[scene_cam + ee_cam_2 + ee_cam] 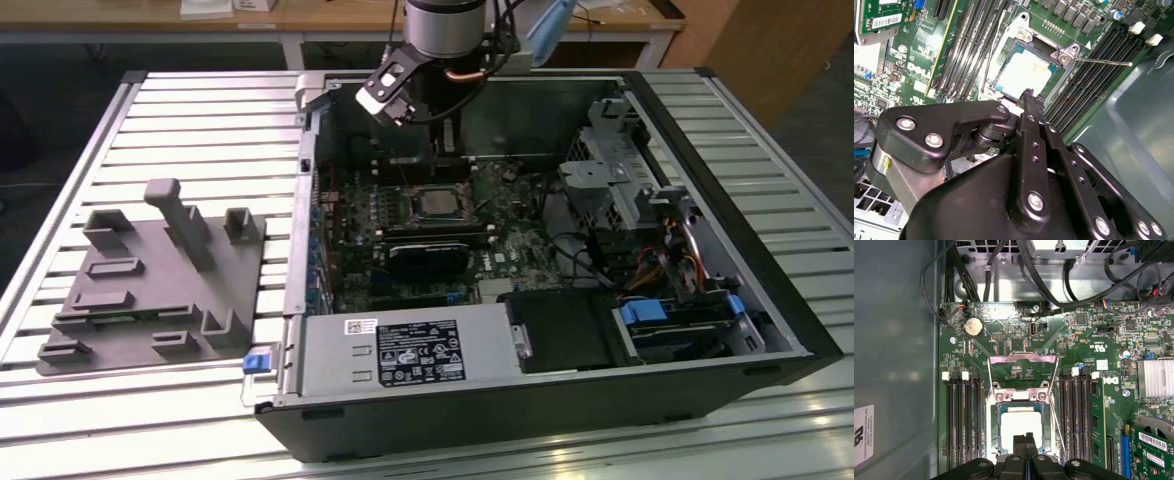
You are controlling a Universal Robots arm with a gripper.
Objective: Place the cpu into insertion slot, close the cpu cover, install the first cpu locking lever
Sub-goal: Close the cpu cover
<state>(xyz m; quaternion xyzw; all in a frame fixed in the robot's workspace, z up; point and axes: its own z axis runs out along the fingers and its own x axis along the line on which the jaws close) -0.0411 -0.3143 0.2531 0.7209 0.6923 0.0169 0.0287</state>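
The cpu (1021, 426) sits in the insertion slot (998, 415), gripper (1025, 439) above.

In the exterior view the gripper reaches into the computer case (534, 420) at the upper middle of the frame. The first wrist view shows its 2 fingers (1019, 442) pressed together, pinching nothing (likely to push, not grab). The cpu lies flat, and the cpu cover (1023, 360) looks tipped open. The second wrist view shows a thin lever (1101, 61) sticking out beside the slot.

Slatted metal table (200, 120) — wooden desks (334, 15) behind, dark floor (40, 95).
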